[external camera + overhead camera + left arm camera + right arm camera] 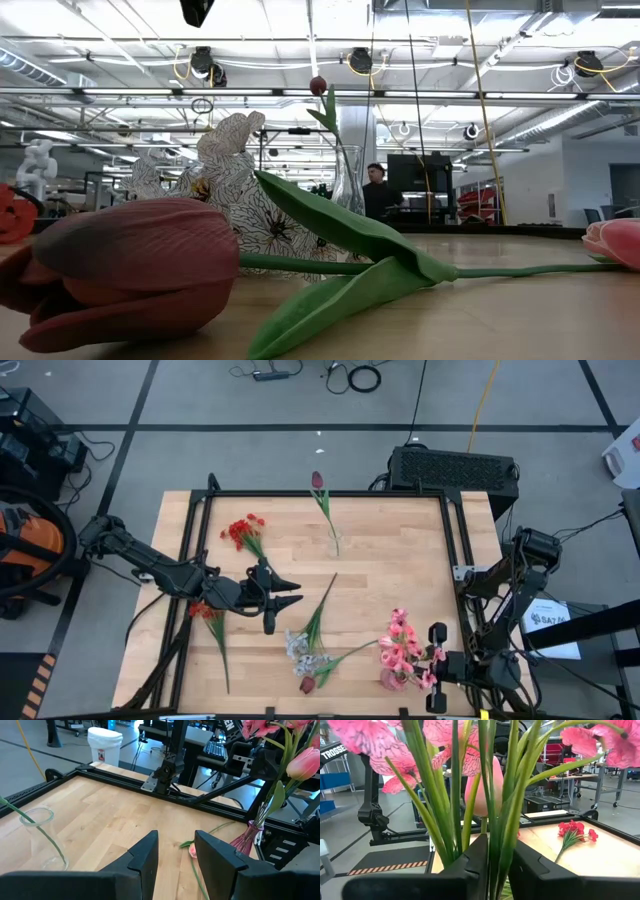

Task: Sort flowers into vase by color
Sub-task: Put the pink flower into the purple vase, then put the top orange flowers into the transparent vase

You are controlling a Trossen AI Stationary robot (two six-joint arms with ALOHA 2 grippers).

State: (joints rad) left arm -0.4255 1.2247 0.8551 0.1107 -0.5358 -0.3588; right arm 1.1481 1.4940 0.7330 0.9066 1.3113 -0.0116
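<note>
The wooden desk (pixel 400 560) filled the middle of the high view, with the left arm reaching in from the left edge and the right arm folded at the lower right.

In the lower right of that view a vase (pixel 393 678) held a full bunch of pink flowers (pixel 402 645), so pink looked to be nearly sorted. The right tool (pixel 437 667) sat just beside this bunch. In its wrist view its fingers (pixel 475 865) stood a little apart with the green stems running up between them, but whether they pinched a stem or had let go I could not tell.

At upper centre a clear vase (pixel 333 541) held one maroon tulip (pixel 318 480).

Still lying loose were a red cluster (pixel 243 532) at upper left, a second red sprig (pixel 205 610) at lower left beside the left arm, and a heap at lower centre of a white spray (pixel 300 650), a maroon bud (pixel 308 684) and a long green stem (pixel 320 605). By my reading, most of the sorting remained.

The left tool (pixel 285 593) hovered left of centre, its fingers (pixel 145 857) apart and holding nothing.
</note>
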